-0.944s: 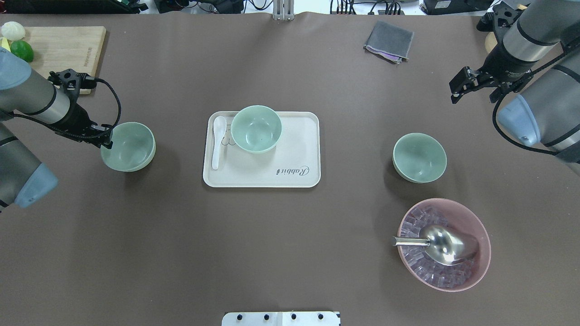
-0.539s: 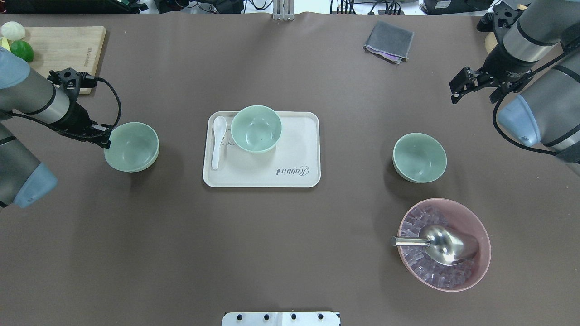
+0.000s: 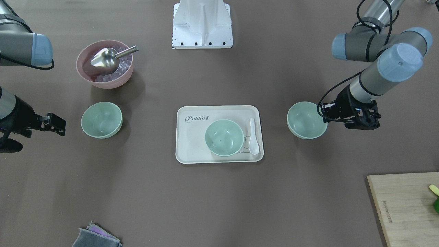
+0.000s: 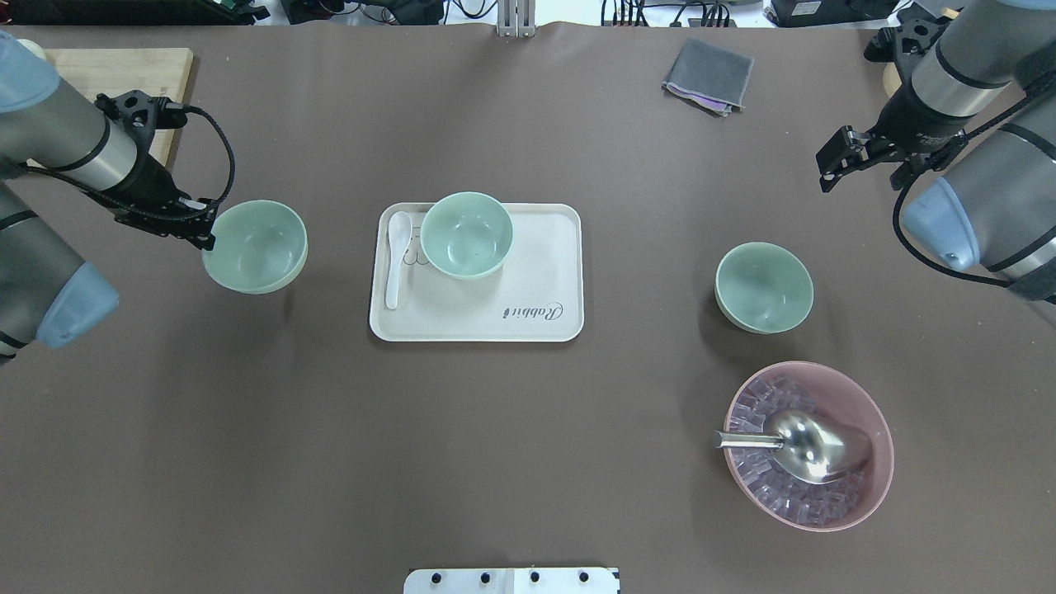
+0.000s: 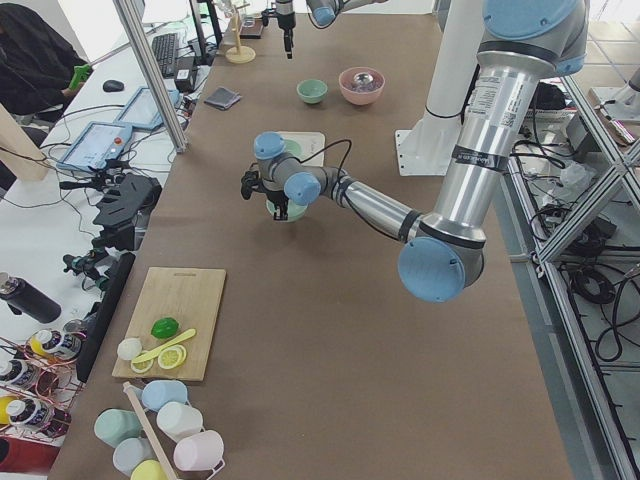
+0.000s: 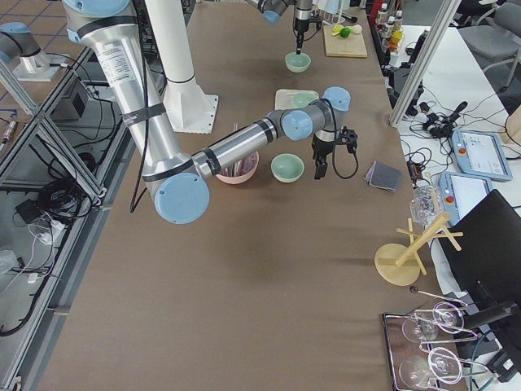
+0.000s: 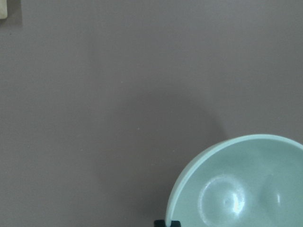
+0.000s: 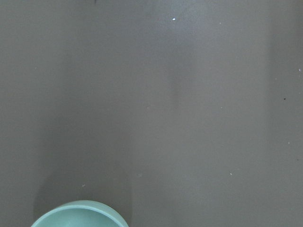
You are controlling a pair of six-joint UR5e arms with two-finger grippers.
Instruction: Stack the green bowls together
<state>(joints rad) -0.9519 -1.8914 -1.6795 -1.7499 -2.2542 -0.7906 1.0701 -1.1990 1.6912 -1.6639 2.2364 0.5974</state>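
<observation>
Green bowls: none nested yet. Left gripper (image 4: 208, 234) is clamped on the rim of the held bowl (image 4: 256, 247). Judging by its offset shadow, this bowl hangs clear of the table, beside the tray (image 4: 544, 247). The second bowl (image 4: 467, 234) sits on that tray next to a white spoon (image 4: 396, 264). The third bowl (image 4: 764, 287) stands on the table, well apart from the right gripper (image 4: 827, 165), whose jaws appear apart. Both placements are outstanding. The left wrist view shows the fingertips only as a sliver.
</observation>
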